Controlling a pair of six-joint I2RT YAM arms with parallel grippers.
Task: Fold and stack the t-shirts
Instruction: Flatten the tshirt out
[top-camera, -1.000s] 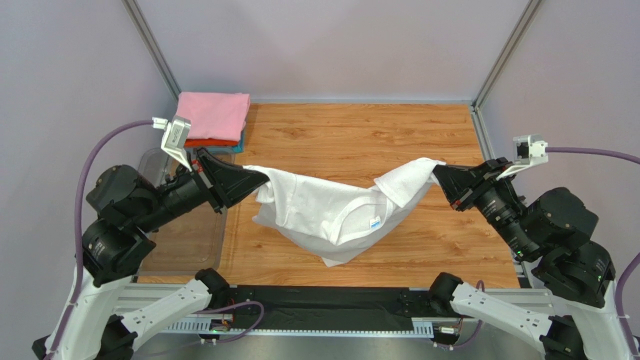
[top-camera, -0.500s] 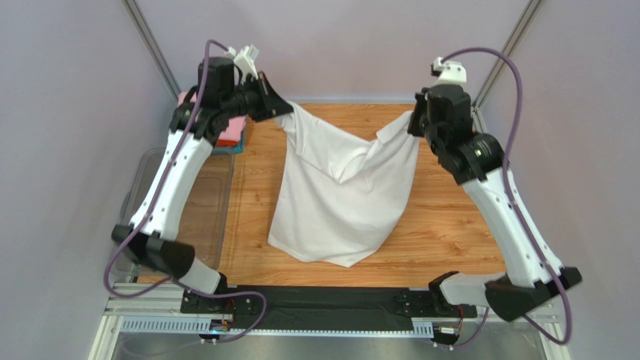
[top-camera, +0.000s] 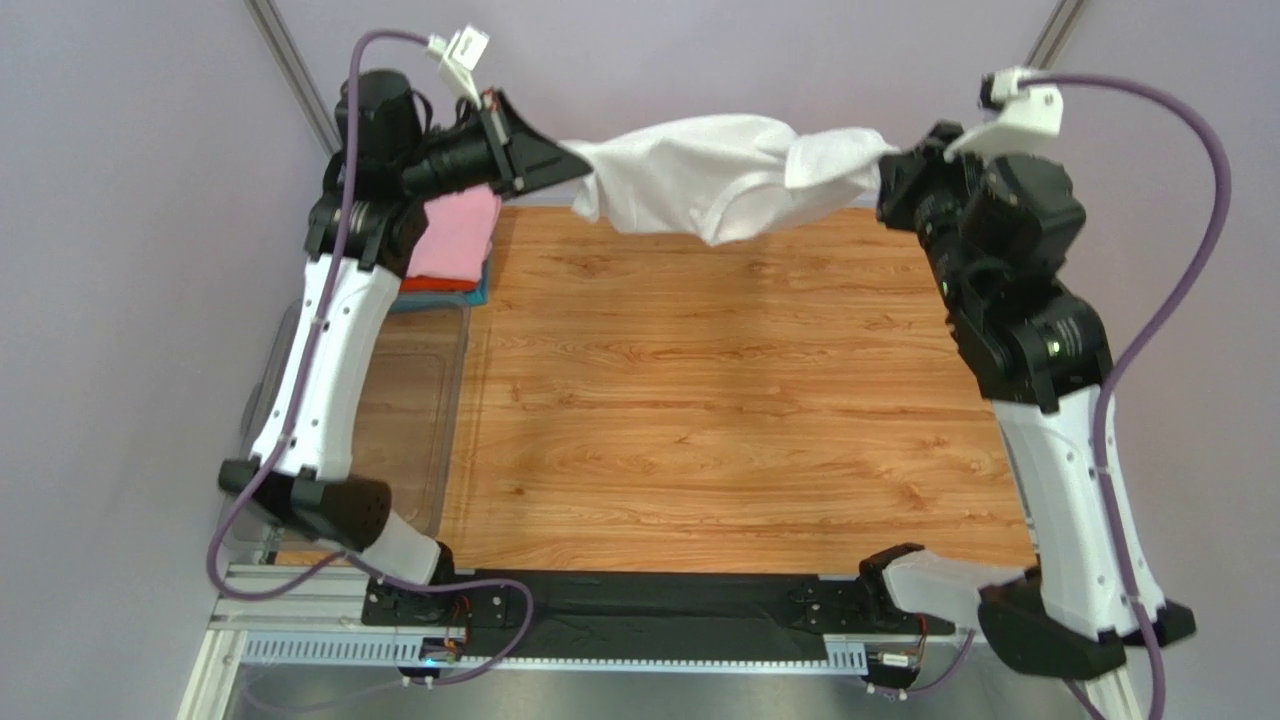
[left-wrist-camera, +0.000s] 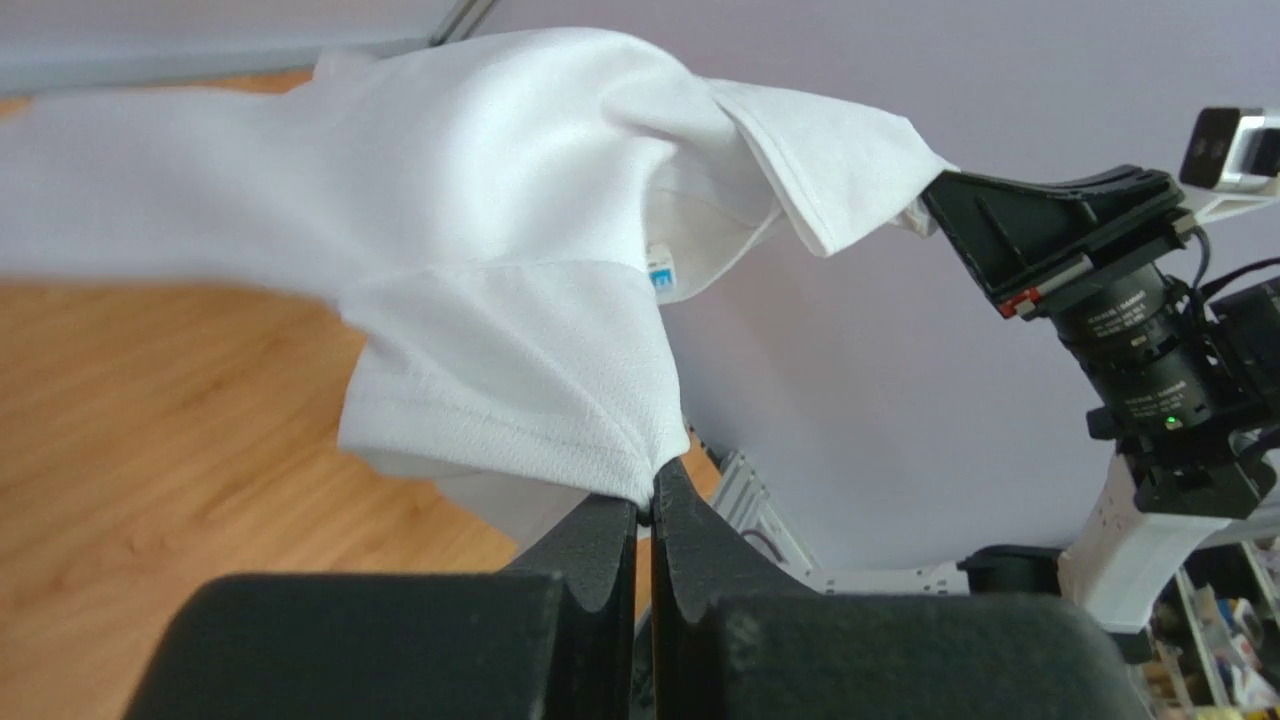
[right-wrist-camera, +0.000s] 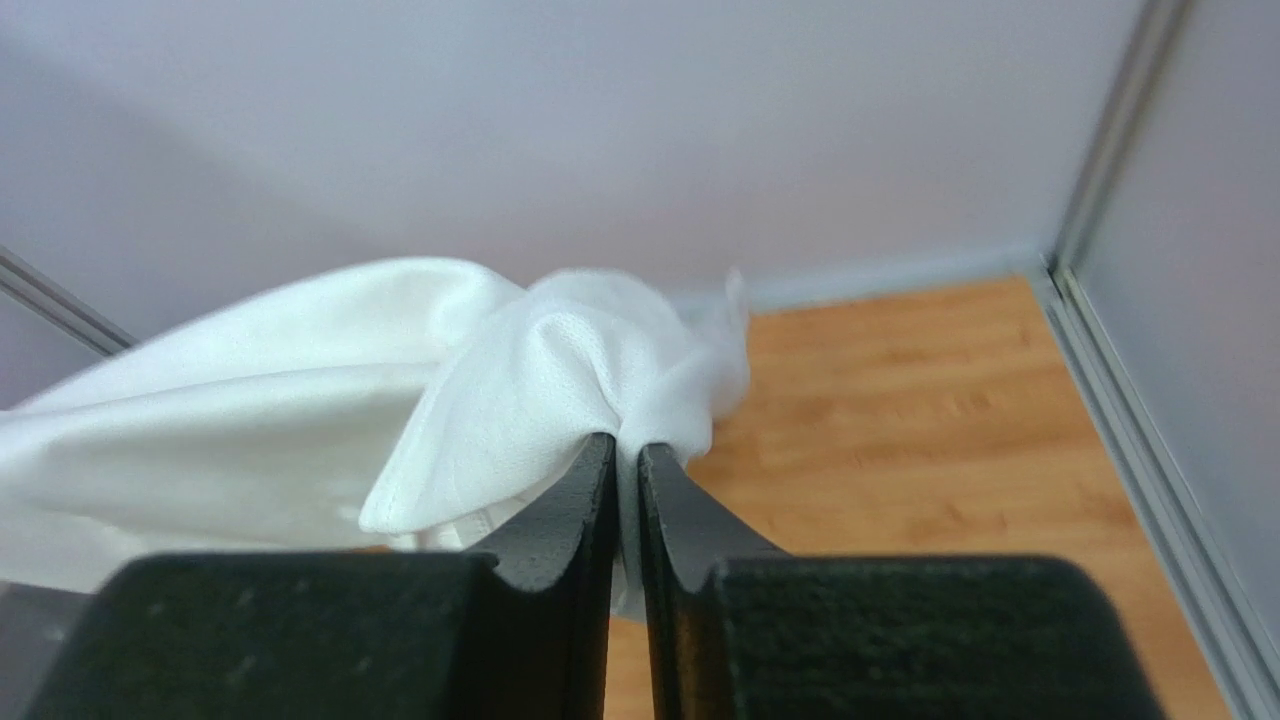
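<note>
The white t-shirt (top-camera: 706, 177) hangs stretched in the air between both grippers, high above the far edge of the wooden table (top-camera: 721, 390). My left gripper (top-camera: 579, 161) is shut on its left end; the left wrist view shows the jaws pinching a hem corner (left-wrist-camera: 649, 495), with the light-blue neck label (left-wrist-camera: 658, 275) above. My right gripper (top-camera: 879, 165) is shut on its right end, and the right wrist view (right-wrist-camera: 627, 443) shows cloth bunched between the jaws. A stack of folded t-shirts (top-camera: 448, 248), pink on top of orange-red and teal, lies at the far left.
A clear plastic bin (top-camera: 394, 413) stands on the left part of the wooden table, under the left arm. Grey walls and metal frame posts close in the back and sides. The right arm's camera and wrist (left-wrist-camera: 1120, 300) show in the left wrist view.
Both arms have swung back from near the table's middle. The white t-shirt swung back with them, first hanging down, now pulled taut in the air at the far edge.
</note>
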